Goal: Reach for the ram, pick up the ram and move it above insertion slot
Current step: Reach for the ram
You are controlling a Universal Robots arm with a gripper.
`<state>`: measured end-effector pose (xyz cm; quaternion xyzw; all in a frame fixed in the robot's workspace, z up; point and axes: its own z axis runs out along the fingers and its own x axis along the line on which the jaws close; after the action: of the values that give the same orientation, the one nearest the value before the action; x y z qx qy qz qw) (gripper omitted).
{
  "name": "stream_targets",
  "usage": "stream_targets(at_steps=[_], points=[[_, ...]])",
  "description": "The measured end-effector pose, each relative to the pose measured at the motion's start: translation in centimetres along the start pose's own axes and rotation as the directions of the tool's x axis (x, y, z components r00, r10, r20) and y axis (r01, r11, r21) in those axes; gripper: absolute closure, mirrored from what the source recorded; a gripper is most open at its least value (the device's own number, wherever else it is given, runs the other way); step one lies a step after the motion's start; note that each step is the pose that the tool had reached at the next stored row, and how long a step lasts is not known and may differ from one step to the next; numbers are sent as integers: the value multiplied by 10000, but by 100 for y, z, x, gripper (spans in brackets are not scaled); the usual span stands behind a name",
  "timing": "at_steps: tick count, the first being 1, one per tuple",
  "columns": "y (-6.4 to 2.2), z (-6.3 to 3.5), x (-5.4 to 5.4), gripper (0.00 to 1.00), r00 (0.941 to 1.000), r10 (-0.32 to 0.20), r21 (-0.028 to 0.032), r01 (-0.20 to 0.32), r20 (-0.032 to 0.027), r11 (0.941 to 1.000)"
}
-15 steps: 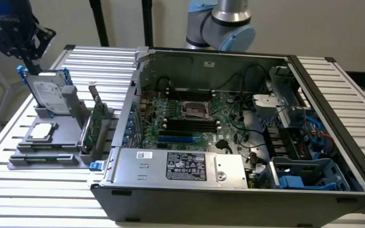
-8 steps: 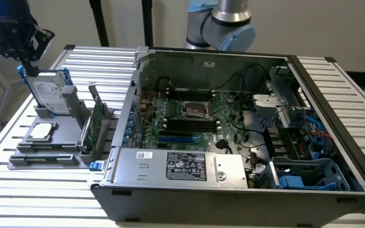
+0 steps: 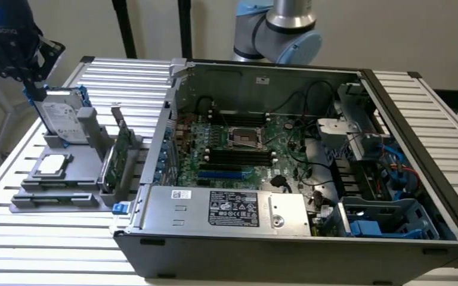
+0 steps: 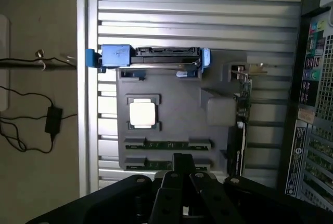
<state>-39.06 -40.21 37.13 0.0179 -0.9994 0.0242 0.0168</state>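
Desk: your work surface is a ribbed metal desk [image 3: 46, 238] of silver slats, with a pale wall behind it along the top of the frame.
Computer case: you see an open computer case [image 3: 293, 238] taking up the centre and right of the exterior view, its motherboard [image 3: 237, 149] facing up.
Arm: the grey and blue joint of the arm [image 3: 281, 30] stands at the upper centre of the frame, behind the case.
Holder: a grey holder [image 3: 38, 202] sits on the desk at the left of the frame, just beside the case.
Hard drive: a hard drive [image 3: 58, 116] stands upright in blue brackets at the far end of the holder.
Processor: a square processor [image 3: 52, 164] lies flat near the middle of the holder.
Expansion card: a taller green card [image 3: 116, 161] stands on edge on the side of the holder nearest the case.
Ram: your ram [image 4: 151, 163] stands on edge in a slot of the holder, at the end away from the hard drive. Another stick [image 4: 166, 144] stands parallel just beside it, between it and the processor.
Hand: the hand [image 4: 183, 161] hangs over the holder with its dark fingers pressed together, holding nothing. In the wrist view its tip overlaps the middle of the ram, but it does not touch it.
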Motion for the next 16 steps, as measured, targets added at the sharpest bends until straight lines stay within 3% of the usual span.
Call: stream_targets(at_steps=[7, 16], points=[[-224, 70, 21, 89, 10000, -86, -63, 86, 11, 9999], [-496, 165, 55, 89, 9997, -236, -205, 238, 109, 9995]])
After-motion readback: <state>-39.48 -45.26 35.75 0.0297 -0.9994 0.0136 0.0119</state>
